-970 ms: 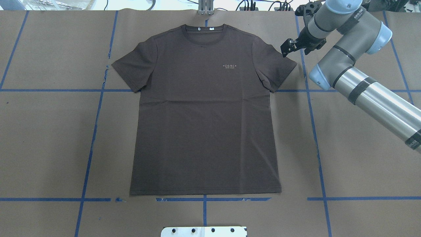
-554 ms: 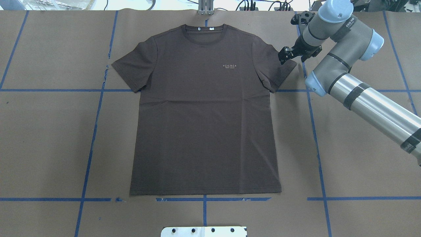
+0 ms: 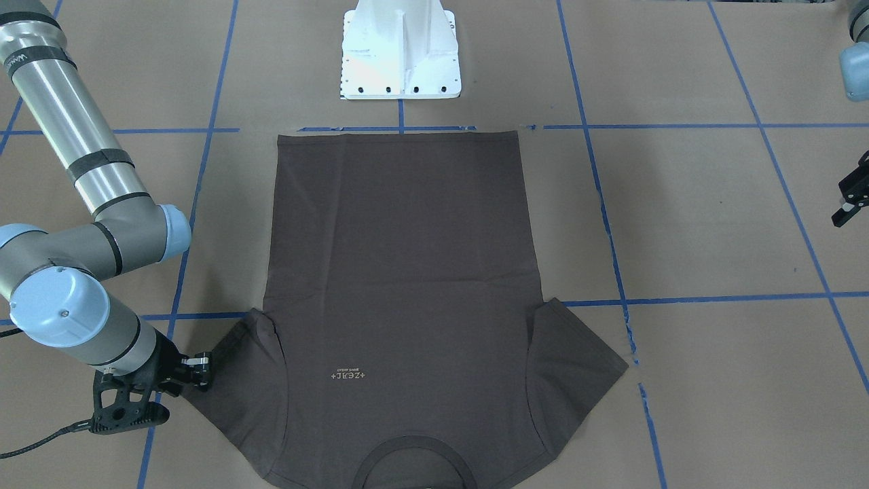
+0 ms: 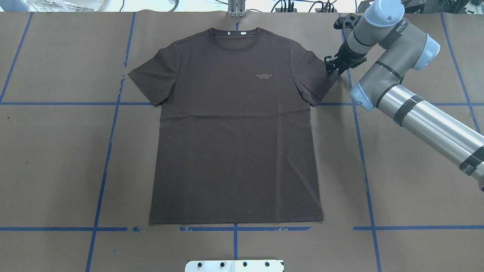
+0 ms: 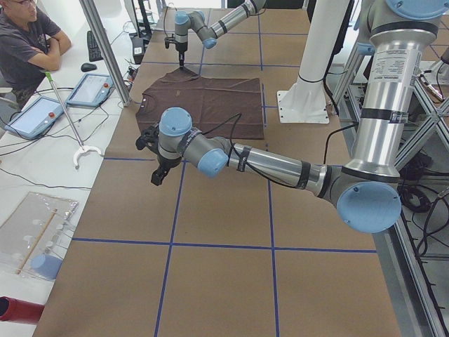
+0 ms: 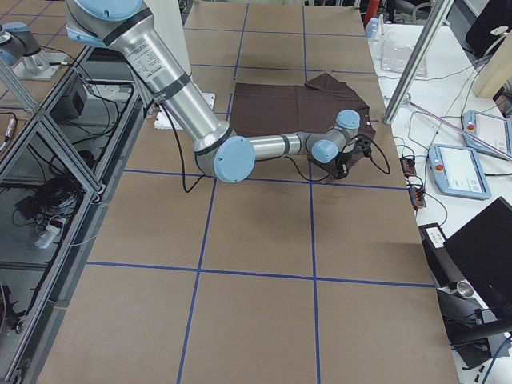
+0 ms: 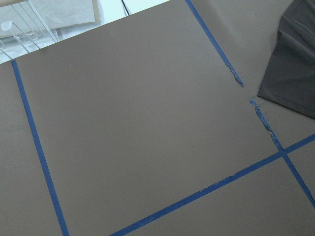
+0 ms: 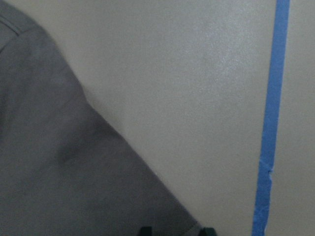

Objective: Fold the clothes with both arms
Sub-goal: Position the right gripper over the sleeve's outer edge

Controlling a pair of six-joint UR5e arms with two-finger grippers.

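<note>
Right claw (image 4: 332, 66) has moved in and down vs 1 s ago, now at outer edge of right sleeve (image 4: 317, 77) of T-shirt (image 4: 234, 143) (was off to side, clear of fabric). Right wrist view: fingertips (image 8: 145, 231) apart, sleeve edge between them, not clamped. T-shirt unchanged: flat, logo up, mid table (image 4: 56, 158), collar (image 4: 234, 37) at far side from robot. Left claw (image 3: 850, 197) over bare table, well apart from other sleeve (image 3: 577, 360); cropped at edge of front view, can't tell how far apart its fingers are.
</note>
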